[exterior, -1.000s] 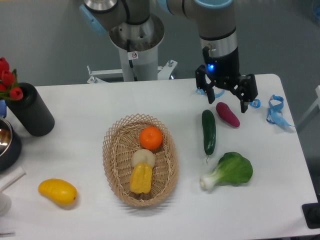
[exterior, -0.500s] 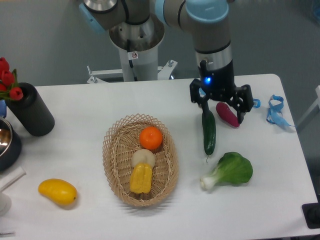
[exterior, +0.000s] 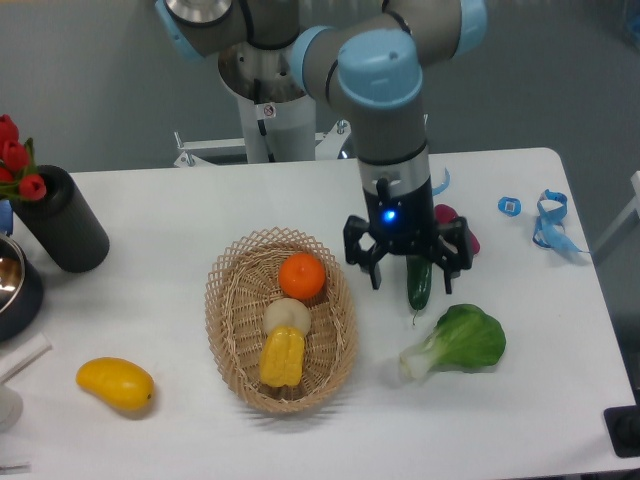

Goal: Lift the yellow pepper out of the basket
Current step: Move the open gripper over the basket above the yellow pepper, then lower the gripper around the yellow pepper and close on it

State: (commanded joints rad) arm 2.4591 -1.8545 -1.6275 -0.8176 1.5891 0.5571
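My end effector (exterior: 410, 272) is spread wide with nothing in it, hanging over the cucumber (exterior: 417, 283) just right of the basket (exterior: 228, 330). The yellow pepper (exterior: 282, 357) sits in the basket's near end, touching a pale round thing (exterior: 287, 316), with an orange (exterior: 301, 276) behind that. There's a small sticker on my base column (exterior: 268, 111), but it's too tiny to read. The bok choy (exterior: 458, 341) lies on the worktop (exterior: 150, 280).
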